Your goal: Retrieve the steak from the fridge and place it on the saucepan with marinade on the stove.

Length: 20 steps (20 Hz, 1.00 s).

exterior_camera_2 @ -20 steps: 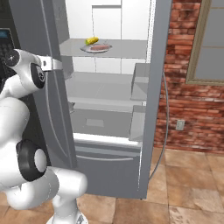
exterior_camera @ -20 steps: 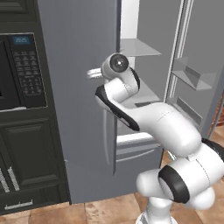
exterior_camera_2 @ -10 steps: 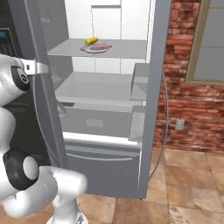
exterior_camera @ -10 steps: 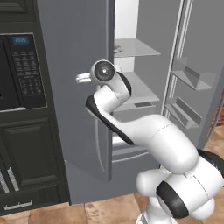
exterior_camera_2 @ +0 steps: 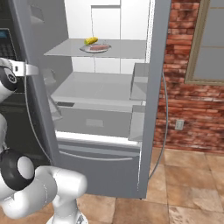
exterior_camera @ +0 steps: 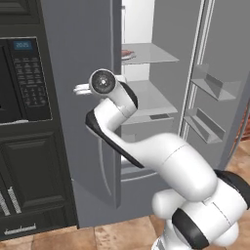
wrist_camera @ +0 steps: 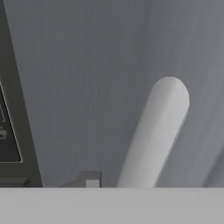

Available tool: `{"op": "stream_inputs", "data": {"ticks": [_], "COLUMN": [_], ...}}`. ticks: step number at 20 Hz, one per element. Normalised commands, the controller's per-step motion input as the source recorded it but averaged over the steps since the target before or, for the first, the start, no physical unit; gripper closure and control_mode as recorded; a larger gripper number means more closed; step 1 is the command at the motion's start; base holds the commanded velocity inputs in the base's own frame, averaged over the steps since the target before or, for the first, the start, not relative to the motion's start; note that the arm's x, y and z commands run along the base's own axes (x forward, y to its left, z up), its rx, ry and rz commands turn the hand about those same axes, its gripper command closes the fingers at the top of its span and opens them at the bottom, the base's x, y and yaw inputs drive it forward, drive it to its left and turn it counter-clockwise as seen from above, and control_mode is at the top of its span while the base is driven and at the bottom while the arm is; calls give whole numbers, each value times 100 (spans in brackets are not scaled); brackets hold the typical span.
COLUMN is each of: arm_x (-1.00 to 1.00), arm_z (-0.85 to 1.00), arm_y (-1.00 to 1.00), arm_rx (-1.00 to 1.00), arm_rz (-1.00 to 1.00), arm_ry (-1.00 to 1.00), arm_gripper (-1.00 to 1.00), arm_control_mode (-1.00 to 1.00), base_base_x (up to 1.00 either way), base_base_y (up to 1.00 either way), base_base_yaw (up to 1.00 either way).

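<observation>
Fridge stood open, upper shelf reachable from the front

Both doors of the fridge (exterior_camera_2: 105, 131) were swung wide, leaving the way to the upper shelf (exterior_camera_2: 98, 50) free; there a plate (exterior_camera_2: 95, 49) carried the steak (exterior_camera_2: 99, 47), a yellow item (exterior_camera_2: 91, 40) just behind. The left door (exterior_camera: 80, 107) and its handle (wrist_camera: 155, 135) stood close before the arm's wrist.

Matt, seemingly brushed-steel fridge (exterior_camera: 78, 44)
</observation>
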Motion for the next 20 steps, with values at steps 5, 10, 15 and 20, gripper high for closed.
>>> {"op": "stream_inputs", "data": {"ticks": [5,10,15,20], "arm_x": [-15,-19,-17,-9], "arm_z": [0,0,0,0], "arm_y": [60,59,58,25], "arm_rx": [0,0,0,0], "arm_rz": [0,0,0,0], "arm_ry": [2,1,2,0], "arm_gripper": [100,100,100,-100], "arm_control_mode": [-100,-100,-100,-100], "base_base_x": [0,0,0,0], "base_base_y": [0,0,0,0], "base_base_yaw": [0,0,0,0]}}
